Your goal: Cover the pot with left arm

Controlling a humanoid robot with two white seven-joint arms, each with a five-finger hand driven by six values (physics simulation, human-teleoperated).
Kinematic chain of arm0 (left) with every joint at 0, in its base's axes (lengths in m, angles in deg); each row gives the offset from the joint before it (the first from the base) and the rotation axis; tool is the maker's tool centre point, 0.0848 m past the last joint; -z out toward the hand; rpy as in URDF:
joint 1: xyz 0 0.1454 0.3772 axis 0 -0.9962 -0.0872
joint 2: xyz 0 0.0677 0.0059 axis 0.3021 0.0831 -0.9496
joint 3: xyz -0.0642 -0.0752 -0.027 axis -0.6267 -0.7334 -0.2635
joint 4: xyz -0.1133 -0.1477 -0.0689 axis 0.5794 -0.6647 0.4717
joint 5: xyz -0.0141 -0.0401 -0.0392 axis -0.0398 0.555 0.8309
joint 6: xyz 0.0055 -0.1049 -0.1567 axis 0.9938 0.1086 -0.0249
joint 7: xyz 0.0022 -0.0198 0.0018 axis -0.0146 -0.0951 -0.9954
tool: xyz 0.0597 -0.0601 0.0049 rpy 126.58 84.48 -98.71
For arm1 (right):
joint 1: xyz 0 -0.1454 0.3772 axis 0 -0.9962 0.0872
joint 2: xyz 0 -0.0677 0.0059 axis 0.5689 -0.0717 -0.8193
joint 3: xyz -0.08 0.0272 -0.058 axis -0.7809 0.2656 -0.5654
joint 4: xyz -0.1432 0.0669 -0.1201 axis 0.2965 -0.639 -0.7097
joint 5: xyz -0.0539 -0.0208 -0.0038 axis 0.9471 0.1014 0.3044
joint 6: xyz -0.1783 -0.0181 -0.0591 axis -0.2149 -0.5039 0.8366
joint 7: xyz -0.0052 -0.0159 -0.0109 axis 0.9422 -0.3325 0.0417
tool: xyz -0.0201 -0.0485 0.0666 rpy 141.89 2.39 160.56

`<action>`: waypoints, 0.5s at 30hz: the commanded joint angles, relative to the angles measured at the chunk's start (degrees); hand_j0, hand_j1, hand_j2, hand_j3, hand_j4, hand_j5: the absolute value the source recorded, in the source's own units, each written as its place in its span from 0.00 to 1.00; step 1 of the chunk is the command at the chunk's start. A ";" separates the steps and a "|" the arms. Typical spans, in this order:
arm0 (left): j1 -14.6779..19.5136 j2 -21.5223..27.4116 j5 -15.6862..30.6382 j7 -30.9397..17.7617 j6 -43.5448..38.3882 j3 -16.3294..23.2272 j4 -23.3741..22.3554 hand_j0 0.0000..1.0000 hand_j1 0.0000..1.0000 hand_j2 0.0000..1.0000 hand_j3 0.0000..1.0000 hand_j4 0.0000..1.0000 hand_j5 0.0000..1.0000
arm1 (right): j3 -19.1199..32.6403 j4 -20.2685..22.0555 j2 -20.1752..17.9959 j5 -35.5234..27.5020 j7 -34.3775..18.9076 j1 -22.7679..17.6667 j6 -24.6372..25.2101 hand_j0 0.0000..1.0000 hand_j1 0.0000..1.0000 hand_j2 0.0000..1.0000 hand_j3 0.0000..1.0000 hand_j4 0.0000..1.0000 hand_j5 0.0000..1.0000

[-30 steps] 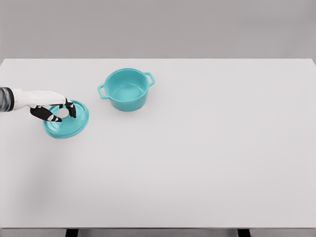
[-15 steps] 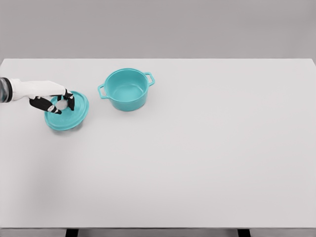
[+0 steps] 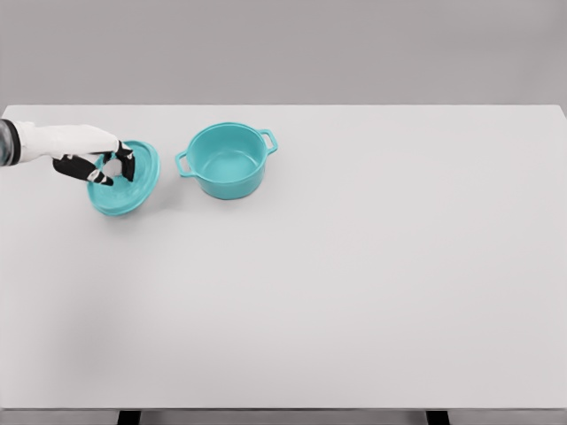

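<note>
A teal pot (image 3: pixel 227 160) with two side handles stands open on the white table (image 3: pixel 354 266), left of centre toward the back. To its left my left hand (image 3: pixel 108 166) is shut on the knob of the matching teal lid (image 3: pixel 127 180). The lid hangs tilted above the table, its top facing the hand, a short gap from the pot's left handle. My left arm enters from the left edge. The right arm does not show.
Only the wide white table lies around the pot and lid, with its back edge against a grey wall and its front edge near the bottom of the view.
My left hand has lifted the lid off the table and carried it up and slightly right, toward the pot. The lid has tilted more. The pot has not moved.
</note>
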State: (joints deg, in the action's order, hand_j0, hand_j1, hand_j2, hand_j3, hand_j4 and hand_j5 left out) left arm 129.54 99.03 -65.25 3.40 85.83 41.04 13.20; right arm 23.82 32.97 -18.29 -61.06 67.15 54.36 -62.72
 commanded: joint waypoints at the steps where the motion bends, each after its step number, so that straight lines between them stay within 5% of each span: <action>1: 0.00 -0.21 0.14 0.01 -0.02 -0.08 0.10 0.42 0.42 0.42 0.42 0.42 0.42 | 0.01 0.00 -0.01 -0.02 -0.04 0.00 -0.01 1.00 1.00 1.00 1.00 1.00 1.00; 15: 2.81 -0.56 0.14 0.01 -0.02 -0.08 5.11 0.41 0.41 0.41 0.41 0.41 0.41 | 0.01 0.00 -0.01 -0.02 -0.04 0.00 -0.01 1.00 1.00 1.00 1.00 1.00 1.00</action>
State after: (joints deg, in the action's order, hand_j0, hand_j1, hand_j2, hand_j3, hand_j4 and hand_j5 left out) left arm 132.44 98.44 -65.31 3.39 85.93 41.04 17.31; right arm 23.83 32.97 -18.29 -61.07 67.13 54.36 -62.72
